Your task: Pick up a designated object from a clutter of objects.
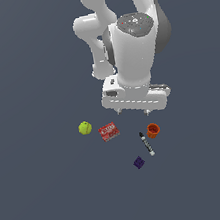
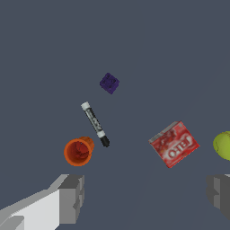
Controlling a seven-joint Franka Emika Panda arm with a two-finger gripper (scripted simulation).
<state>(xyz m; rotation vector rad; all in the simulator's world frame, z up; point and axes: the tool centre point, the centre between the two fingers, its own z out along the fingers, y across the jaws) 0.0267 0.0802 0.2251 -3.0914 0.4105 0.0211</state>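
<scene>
The orange cup (image 1: 153, 130) stands on the grey floor, with a round rim and darker hollow; it also shows in the wrist view (image 2: 78, 151). Around it lie the black-and-white marker (image 1: 146, 144), the flat red box (image 1: 108, 131), the yellow-green ball (image 1: 85, 128) and the small dark purple block (image 1: 138, 162). My gripper (image 1: 133, 113) hangs above the clutter, between the red box and the cup, touching nothing. It is open and empty; its fingers (image 2: 72, 197) stand wide apart in the wrist view.
In the wrist view the marker (image 2: 95, 124) lies just beside the cup, the purple block (image 2: 109, 83) farther off, the red box (image 2: 174, 143) and the ball (image 2: 223, 145) to the other side. The white arm (image 1: 124, 33) rises behind.
</scene>
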